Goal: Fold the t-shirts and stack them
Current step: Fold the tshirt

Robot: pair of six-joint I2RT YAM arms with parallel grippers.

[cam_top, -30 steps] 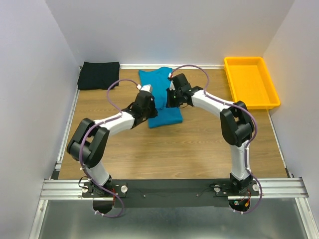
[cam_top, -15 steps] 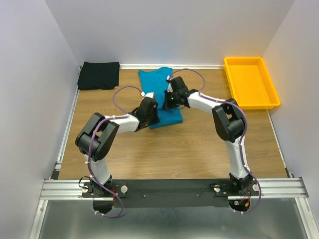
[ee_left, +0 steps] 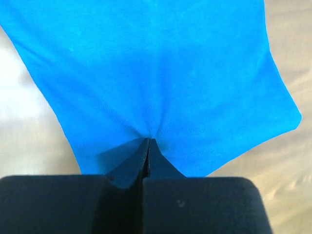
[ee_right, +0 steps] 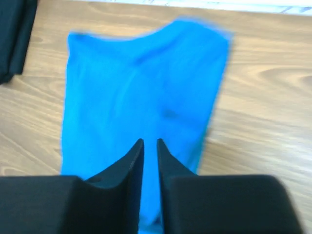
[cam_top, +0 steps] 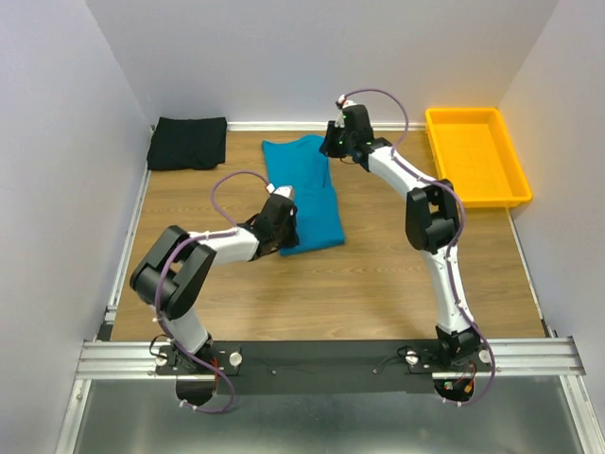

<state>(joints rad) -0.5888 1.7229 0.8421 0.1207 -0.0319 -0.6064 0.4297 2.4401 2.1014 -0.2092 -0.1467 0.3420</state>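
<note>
**Spotter:** Where do the shirts lie?

**Guide:** The teal shirt [cam_top: 307, 184] lies flat on the counter [cam_top: 378, 274], a long strip running from mid-counter toward the back wall. The black shirt [cam_top: 187, 142] sits in the back-left corner, well apart from it. The tray [cam_top: 473, 156] is at the back right.

**Spotter:** And the pincers?

**Guide:** Your left pincer [ee_left: 148, 141] is clamped on the teal shirt's near edge, and creases fan out from its tips. Your right pincer [ee_right: 150, 141] hovers over the shirt's far end, its jaws a slim gap apart with nothing between them. That view is blurred, so treat the gap as my reading.

**Spotter:** How will the cloth handle?

**Guide:** It is light and limp. It keeps no shape of its own, drapes from wherever you pinch it, and drags along whatever part is lying on the counter. A single pinch at mid-edge, like your left one, gathers the cloth to a point. Lifting from there alone would likely rumple the strip. It isn't fragile, but it may slide on the smooth wood.

**Spotter:** Where should you take hold?

**Guide:** Take it at the corners, one pincer on each, so the edge between them stays taut. The strip looks already doubled lengthwise, so bite through every layer or the lower ones will stay behind. Then carry that end over to the other.
</note>
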